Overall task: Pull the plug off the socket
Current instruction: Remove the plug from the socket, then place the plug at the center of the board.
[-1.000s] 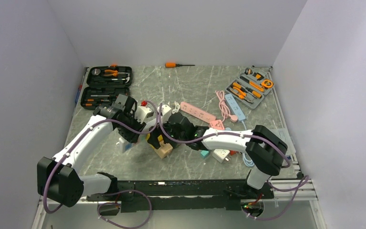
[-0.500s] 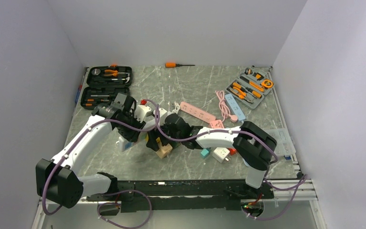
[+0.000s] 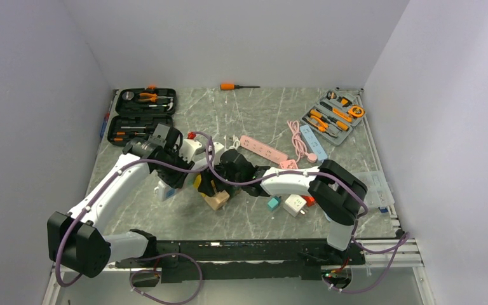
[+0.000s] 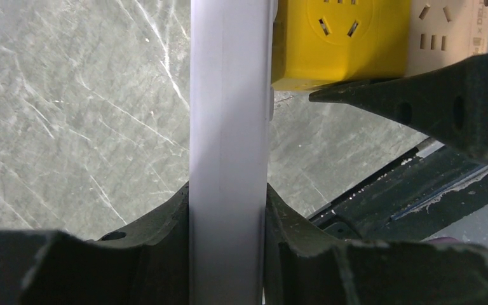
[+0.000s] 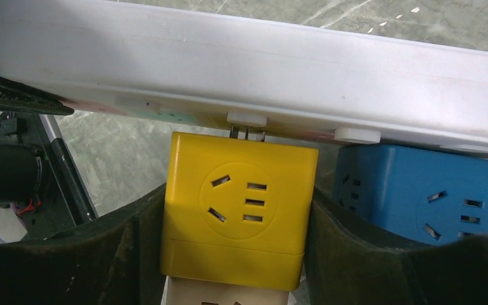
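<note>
Top view: L hand (image 3: pixel 179 173) and R hand (image 3: pixel 211 181) meet mid-worktop (image 3: pixel 254 114) at the white power strip (image 3: pixel 192 150). Vs 1 s ago: R elbow drawn in leftward, R hand closed in on yellow plug (image 3: pixel 201 184); L arm unchanged.

L wrist: L hand (image 4: pixel 227 210) pinching power strip (image 4: pixel 229 127) across its width.

R wrist: R hand (image 5: pixel 235 235) pressed on both flanks of yellow plug (image 5: pixel 238 210). Prongs (image 5: pixel 248 132) partly exposed, still in power strip. Blue plug (image 5: pixel 419 197) just beside.

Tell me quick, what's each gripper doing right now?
Left gripper: jaws closed on the white power strip.
Right gripper: jaws closed on the yellow plug.
</note>
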Robot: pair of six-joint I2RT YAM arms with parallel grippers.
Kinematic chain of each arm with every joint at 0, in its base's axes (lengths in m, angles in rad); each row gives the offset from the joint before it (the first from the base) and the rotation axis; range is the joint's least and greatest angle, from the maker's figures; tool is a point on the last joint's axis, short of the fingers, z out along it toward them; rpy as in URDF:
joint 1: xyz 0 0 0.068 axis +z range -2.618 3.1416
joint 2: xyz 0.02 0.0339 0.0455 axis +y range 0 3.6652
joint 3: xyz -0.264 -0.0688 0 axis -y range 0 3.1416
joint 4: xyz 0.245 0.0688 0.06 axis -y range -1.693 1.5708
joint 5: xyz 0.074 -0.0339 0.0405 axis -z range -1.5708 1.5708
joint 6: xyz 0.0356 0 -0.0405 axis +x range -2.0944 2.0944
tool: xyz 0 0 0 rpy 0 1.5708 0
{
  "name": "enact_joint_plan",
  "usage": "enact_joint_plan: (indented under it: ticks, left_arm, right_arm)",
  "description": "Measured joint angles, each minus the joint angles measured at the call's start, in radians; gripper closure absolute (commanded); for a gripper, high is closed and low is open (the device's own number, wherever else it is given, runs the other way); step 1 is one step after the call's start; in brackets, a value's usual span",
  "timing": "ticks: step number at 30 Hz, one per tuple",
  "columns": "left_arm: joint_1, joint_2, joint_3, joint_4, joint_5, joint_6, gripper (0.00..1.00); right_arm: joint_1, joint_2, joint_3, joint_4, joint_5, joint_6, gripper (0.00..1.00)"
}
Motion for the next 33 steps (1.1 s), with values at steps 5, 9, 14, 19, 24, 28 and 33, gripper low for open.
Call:
enact_joint_plan:
  ticks: [5,9,14,19,24,28,33]
  left_arm:
    - [-0.018,0.0,-0.001,0.031,-0.047,-0.002,1.0]
    - [-0.026,0.0,-0.011,0.064,-0.079,-0.002,1.0]
    - [-0.021,0.008,-0.013,0.127,-0.164,-0.002,1.0]
    - [-0.019,0.024,-0.013,0.169,-0.213,-0.004,1.0]
    - [-0.019,0.027,-0.013,0.179,-0.228,-0.002,1.0]
    - [-0.013,0.029,-0.006,0.181,-0.232,0.003,1.0]
    - [0.013,0.056,0.036,0.165,-0.241,0.01,1.0]
  right_arm:
    - [-0.003,0.0,0.0,0.0,0.019,0.008,0.88]
    - [-0.004,-0.006,-0.001,-0.015,0.042,0.012,0.89]
    - [0.002,-0.07,-0.047,-0.081,0.044,0.011,0.93]
    - [0.006,-0.146,-0.095,-0.143,0.045,0.005,0.95]
    - [0.009,-0.231,-0.144,-0.197,0.047,-0.013,0.94]
    - [0.018,-0.282,-0.182,-0.237,0.069,-0.044,0.94]
    - [0.066,-0.283,-0.211,-0.283,0.138,-0.08,0.94]
